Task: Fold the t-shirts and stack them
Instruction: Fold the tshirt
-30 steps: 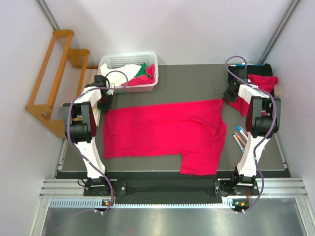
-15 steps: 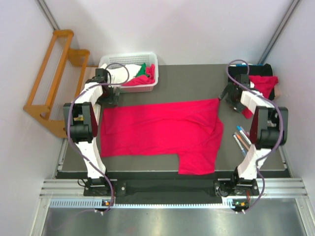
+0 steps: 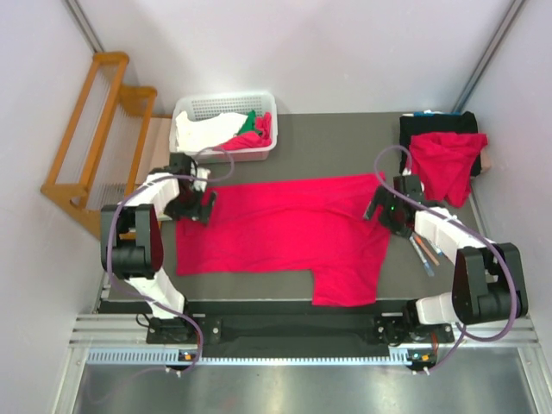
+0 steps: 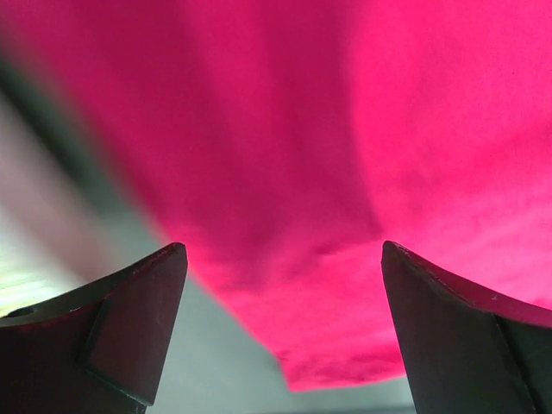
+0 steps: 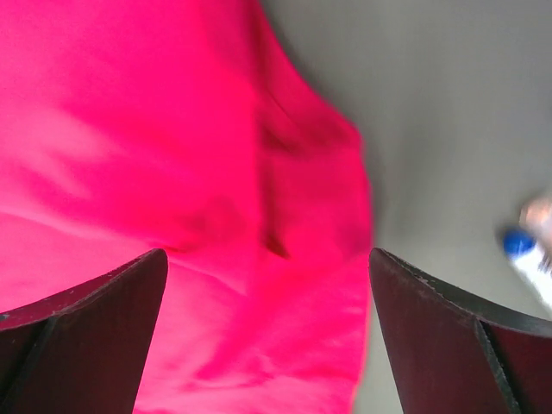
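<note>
Crimson soft cloth fills the view under both my tools: the bright red short-sleeved t-shirt (image 3: pixel 285 228), folded in half lengthwise, lies flat on the dark grey table (image 3: pixel 345 142), its left edge below my left gripper (image 3: pixel 198 207) and its right edge below my right gripper (image 3: pixel 378 207). Both pairs of jaws stand spread wide, close over the fabric, with nothing held between them. A second, crumpled red t-shirt (image 3: pixel 444 164) sits beyond my right gripper, and a white plastic basket (image 3: pixel 226 102) holding mixed cloths lies beyond my left one.
</note>
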{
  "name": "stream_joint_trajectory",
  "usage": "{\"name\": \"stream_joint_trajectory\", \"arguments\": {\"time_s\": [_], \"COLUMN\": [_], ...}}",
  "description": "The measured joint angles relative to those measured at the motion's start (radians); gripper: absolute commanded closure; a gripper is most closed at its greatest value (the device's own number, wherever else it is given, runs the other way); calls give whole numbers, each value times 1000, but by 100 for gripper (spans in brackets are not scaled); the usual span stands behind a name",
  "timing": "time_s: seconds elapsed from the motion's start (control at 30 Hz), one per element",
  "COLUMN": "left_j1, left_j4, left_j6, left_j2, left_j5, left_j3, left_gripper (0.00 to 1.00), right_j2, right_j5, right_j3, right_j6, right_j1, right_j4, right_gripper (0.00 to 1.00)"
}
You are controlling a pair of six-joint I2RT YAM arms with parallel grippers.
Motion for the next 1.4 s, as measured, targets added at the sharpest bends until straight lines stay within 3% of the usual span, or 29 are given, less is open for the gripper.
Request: {"name": "stream_joint_trajectory", "arguments": {"time_s": [0.13,0.37,0.77,0.87,1.07,1.1,1.2,1.4], "left_j1": [-72,-177,-201,-200,-200,-200,-200,-200], "left_j4": [-10,-4,-22,-25,-32,-34,-39,-74], "left_j6": [26,31,25,25,26,26,27,37], "left_j2": [19,27,56,54,37,35,31,31], "left_j5": [27,35,56,55,55,55,55,51], "left_j3": [-104,-93,-30,-21,0,6,17,50], "left_gripper": [1,2,1,2,1,1,1,1], "right_j2": [16,18,57,61,75,80,88,88], "right_j5": [-1,26,40,35,26,21,10,-1], "right_j3": [-67,-64,-20,-21,-34,-37,-44,-48], "right_j6": [3,2,2,2,2,5,10,14], "right_j1": [8,13,8,8,6,6,6,6], "right_j4": [-17,-7,-5,5,40,43,53,59], "right_gripper": [0,0,0,12,66,82,100,100]}}
